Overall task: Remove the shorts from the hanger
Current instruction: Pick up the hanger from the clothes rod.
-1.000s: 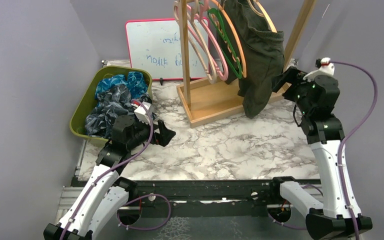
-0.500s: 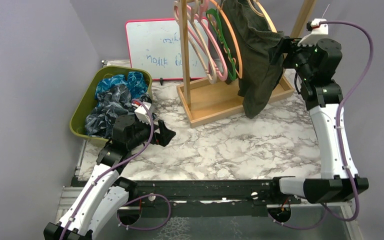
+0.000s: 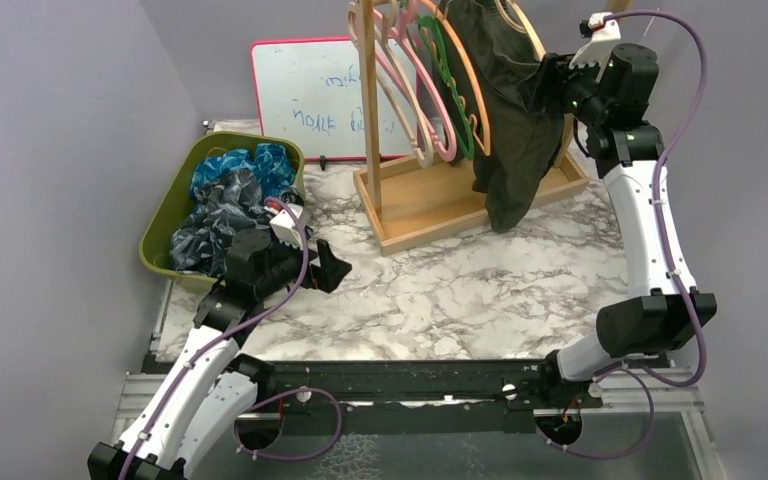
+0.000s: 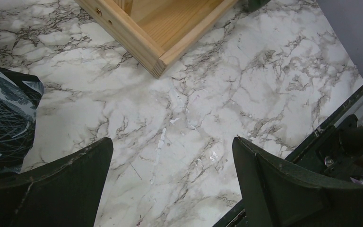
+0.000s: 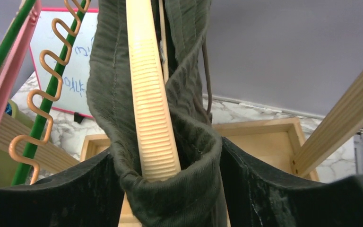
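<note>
The dark olive green shorts (image 3: 508,110) hang by the waistband on a tan hanger (image 3: 472,85) on the wooden rack. My right gripper (image 3: 550,85) is raised to the shorts' upper right edge. In the right wrist view it (image 5: 166,146) is open, with its jaws on either side of the olive waistband (image 5: 184,189) and the ribbed tan hanger arm (image 5: 153,118). Bright blue (image 3: 260,162) and dark navy leaf-print shorts (image 3: 215,215) lie in the green bin (image 3: 160,225). The pink shorts are hidden. My left gripper (image 3: 335,268) is open and empty above the marble table (image 4: 172,139).
The wooden rack's base tray (image 3: 430,210) and post (image 3: 368,90) stand at the back centre, with empty pink (image 3: 410,95) and green (image 3: 452,95) hangers. A whiteboard (image 3: 305,95) leans on the back wall. The rack's right post (image 5: 340,123) is close to my right gripper.
My right arm has risen from beside the shorts' lower part to the waistband at the hanger's right end. The left arm has not moved.
</note>
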`<state>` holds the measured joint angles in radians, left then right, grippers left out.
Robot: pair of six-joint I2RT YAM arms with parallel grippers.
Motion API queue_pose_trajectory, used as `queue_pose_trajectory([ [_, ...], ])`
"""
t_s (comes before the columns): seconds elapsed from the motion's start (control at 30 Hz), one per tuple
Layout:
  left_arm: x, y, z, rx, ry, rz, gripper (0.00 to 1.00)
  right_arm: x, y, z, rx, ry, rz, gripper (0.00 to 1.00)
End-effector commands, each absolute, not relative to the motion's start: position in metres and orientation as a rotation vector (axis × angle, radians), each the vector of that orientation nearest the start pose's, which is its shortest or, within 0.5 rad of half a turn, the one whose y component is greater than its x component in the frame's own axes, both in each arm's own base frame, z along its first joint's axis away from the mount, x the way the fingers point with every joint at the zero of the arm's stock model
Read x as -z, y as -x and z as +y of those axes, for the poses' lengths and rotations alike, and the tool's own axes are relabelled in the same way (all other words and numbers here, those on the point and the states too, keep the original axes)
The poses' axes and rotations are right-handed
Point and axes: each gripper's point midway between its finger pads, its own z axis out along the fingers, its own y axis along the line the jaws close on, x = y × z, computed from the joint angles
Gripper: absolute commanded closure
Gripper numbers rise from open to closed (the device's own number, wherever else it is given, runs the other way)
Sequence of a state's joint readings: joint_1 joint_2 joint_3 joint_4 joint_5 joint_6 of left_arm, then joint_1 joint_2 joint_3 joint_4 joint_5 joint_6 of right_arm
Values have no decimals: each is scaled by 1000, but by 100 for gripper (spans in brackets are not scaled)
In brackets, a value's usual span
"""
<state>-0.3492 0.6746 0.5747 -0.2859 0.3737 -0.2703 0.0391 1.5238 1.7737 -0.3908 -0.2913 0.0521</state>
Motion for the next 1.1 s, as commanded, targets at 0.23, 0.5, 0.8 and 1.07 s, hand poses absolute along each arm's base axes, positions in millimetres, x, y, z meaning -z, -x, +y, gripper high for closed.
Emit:
queue_pose_trajectory([
  [0.23, -178, -224, -160, 757, -320, 2016, 1, -430, -463, 78, -338, 261, 1623, 58],
  [0.5, -175, -225, -160, 757, -319, 2027, 1, -447, -450, 76, -311, 278, 1501, 91],
  [0.8, -175, -225, -160, 758, -317, 2030, 1, -488, -433, 75, -303, 257, 1342, 99],
  [1.07, -174, -225, -160, 758, -315, 2033, 1, -502, -423, 78, -341, 246, 1335, 99],
])
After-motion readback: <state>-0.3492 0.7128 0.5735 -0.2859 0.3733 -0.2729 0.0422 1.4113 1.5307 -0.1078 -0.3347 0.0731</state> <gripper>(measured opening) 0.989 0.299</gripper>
